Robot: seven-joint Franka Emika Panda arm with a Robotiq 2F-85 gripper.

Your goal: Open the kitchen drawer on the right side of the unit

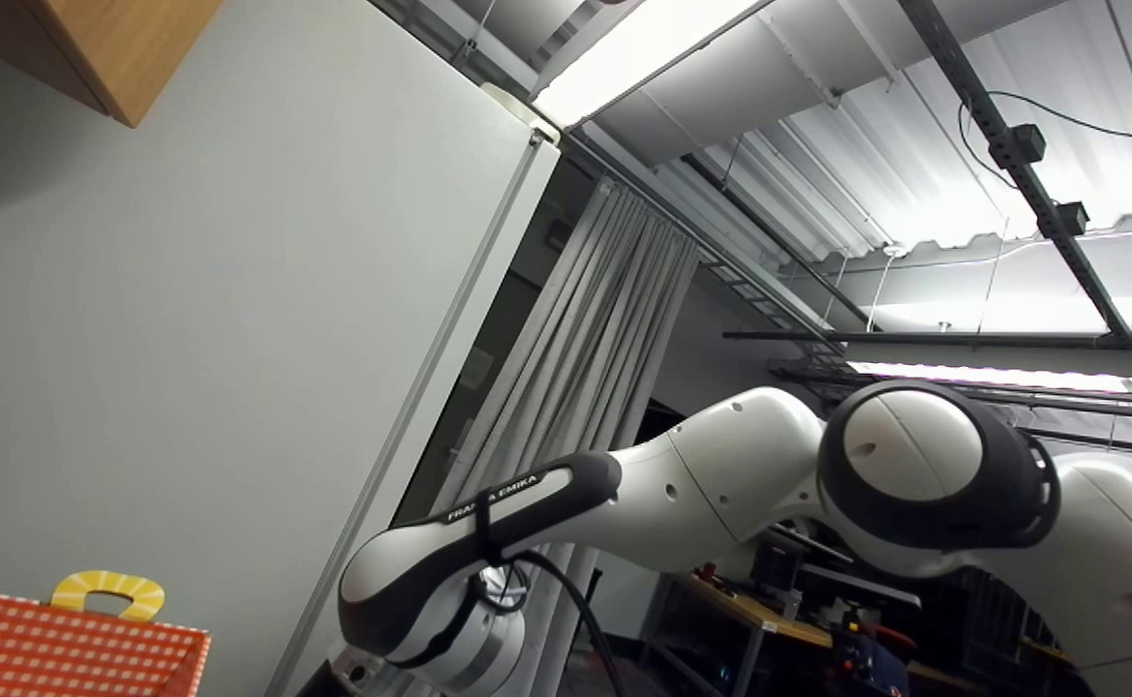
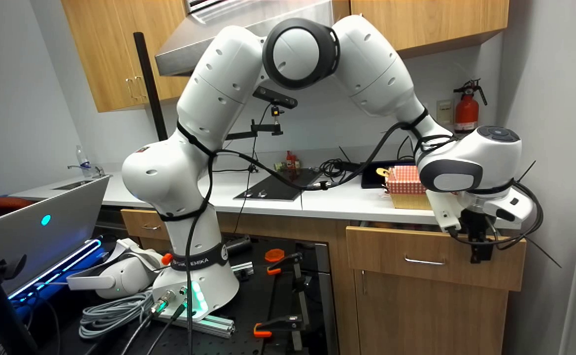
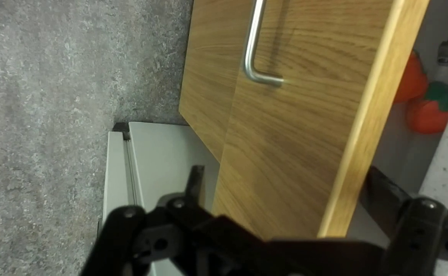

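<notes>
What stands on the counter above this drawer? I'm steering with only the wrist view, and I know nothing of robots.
Observer: Among other things, a red box, seen in an exterior view.
Visitor: My picture cuts off the metal handle. Can you see all of it?
Observer: Yes, an exterior view shows the whole handle, both ends included, on the drawer.
Visitor: Anything nearby in case of fire?
Observer: Yes, a fire extinguisher, up and to the right of the red box in an exterior view.

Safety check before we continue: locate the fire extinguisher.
In an exterior view, the fire extinguisher is at the upper right, just right of the beige wall plate.
</notes>
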